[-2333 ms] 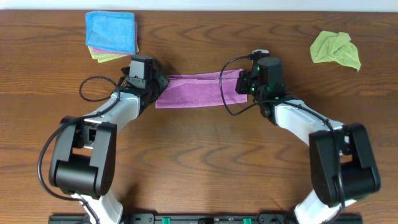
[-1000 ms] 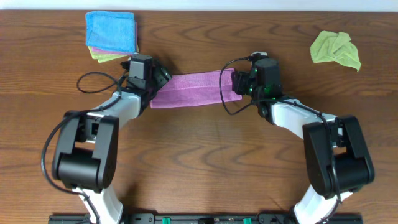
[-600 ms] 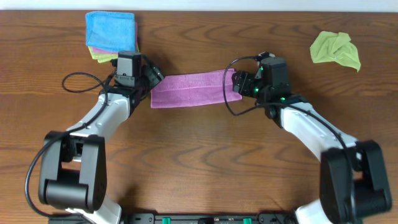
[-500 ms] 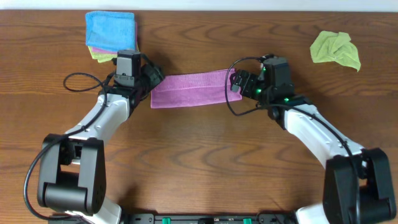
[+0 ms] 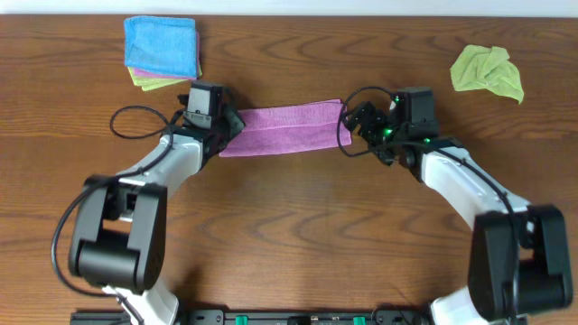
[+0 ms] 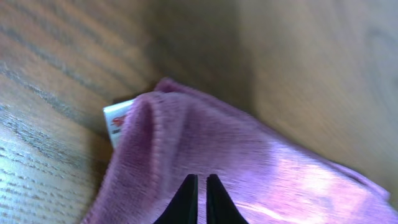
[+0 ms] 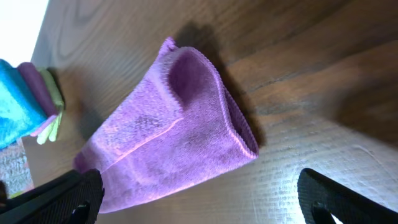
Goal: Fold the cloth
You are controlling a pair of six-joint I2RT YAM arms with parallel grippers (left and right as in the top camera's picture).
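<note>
Long purple microfibre cloth (image 5: pixel 284 129) flat near worktop's far edge. Left claw (image 6: pixel 200 196) pressed together over its left end, right claw (image 5: pixel 354 124) spread beside the right end. Risk of crooked fold from one-sided pull.

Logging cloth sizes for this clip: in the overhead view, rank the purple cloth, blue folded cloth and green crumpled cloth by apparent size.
1. purple cloth, ends partly covered
2. blue folded cloth
3. green crumpled cloth

5 cloths on the tabletop (image 5: pixel 298 226): 1 purple cloth (image 5: pixel 282 129), 1 crumpled green cloth (image 5: pixel 488 72), and a stack (image 5: pixel 163 50) of 3 folded ones, blue over pink over yellow-green. 2 robot arms: left arm (image 5: pixel 167 164), right arm (image 5: pixel 461 176).
</note>
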